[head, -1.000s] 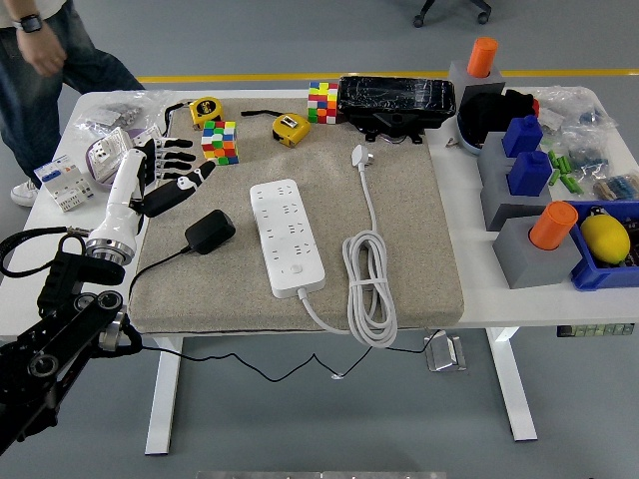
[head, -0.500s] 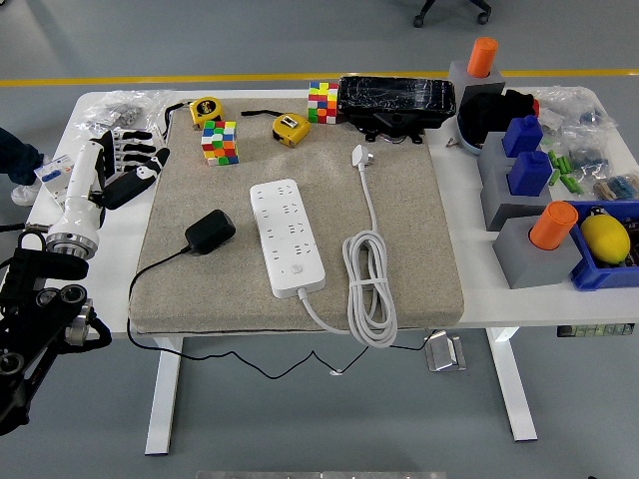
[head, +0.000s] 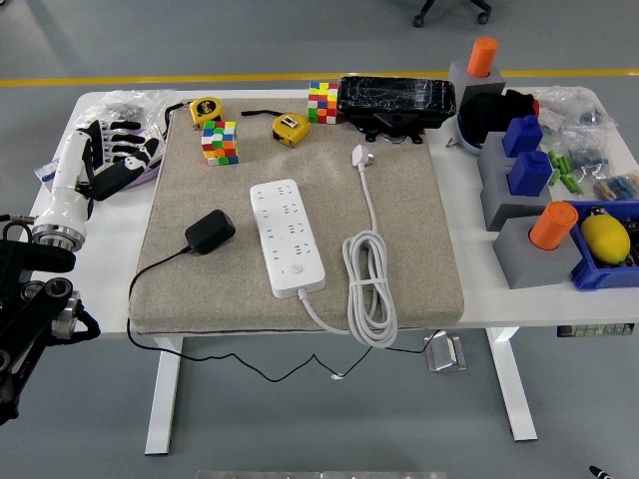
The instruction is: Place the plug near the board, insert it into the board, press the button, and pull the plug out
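On the mat (head: 399, 230), the board (head: 288, 238) lies about in the middle with every socket bare, and the plug (head: 210, 231) (a black adapter block, its thin cable trailing off the mat's near-left edge) sits just to the board's left, apart from it and not inserted. That placing reads as the first step done, or never needed, since the plug is already near the board; inserting, pressing the button (head: 295, 268) toward the board's near end, and pulling out all look unstarted. The board's own white cord (head: 369, 289) is coiled to its right, its white plug end lying loose beyond the coil, toward the mat's far edge. The left hand (head: 112, 160) is well left of the board, off the mat's far-left corner over the white table, fingers spread and empty as far as this small view lets me tell. Only a fingertip of the right hand shows, at the near-right corner of the view. From here the hand must reach in to the plug before anything further counts.
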Controlling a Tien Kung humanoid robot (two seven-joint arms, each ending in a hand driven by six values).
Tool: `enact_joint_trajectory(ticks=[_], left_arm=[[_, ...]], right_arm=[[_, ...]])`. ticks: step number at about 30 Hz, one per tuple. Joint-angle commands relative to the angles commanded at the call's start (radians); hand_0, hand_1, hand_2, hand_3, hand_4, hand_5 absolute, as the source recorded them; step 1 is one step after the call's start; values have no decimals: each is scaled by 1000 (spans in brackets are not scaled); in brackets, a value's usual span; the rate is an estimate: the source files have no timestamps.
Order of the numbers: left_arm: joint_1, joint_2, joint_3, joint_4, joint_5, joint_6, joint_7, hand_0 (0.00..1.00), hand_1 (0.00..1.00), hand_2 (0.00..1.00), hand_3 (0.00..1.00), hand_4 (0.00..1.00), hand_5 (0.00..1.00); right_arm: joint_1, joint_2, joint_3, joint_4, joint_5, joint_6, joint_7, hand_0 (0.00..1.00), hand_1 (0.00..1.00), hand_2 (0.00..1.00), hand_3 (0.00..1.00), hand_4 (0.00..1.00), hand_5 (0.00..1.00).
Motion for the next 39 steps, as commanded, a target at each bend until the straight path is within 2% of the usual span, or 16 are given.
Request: enact_joint_trajectory(ticks=[16, 19, 39], left_arm=[[32, 23, -43, -37, 5, -5, 6, 462, 512, 544, 590, 798, 309], [37, 32, -32, -38, 6, -3, 12, 462, 512, 544, 590, 798, 309], [49, 44, -11, -40, 9, -12, 16, 462, 510, 545, 592, 795, 313]], right_arm=[[10, -3, -14, -2, -2, -1, 0, 604, 625, 624, 550, 939, 481], [6, -6, -15, 0, -4, -2, 1, 604, 625, 624, 550, 939, 481], [-4, -5, -37, -4, 4, 1, -1, 603, 625, 626, 550, 938, 483]])
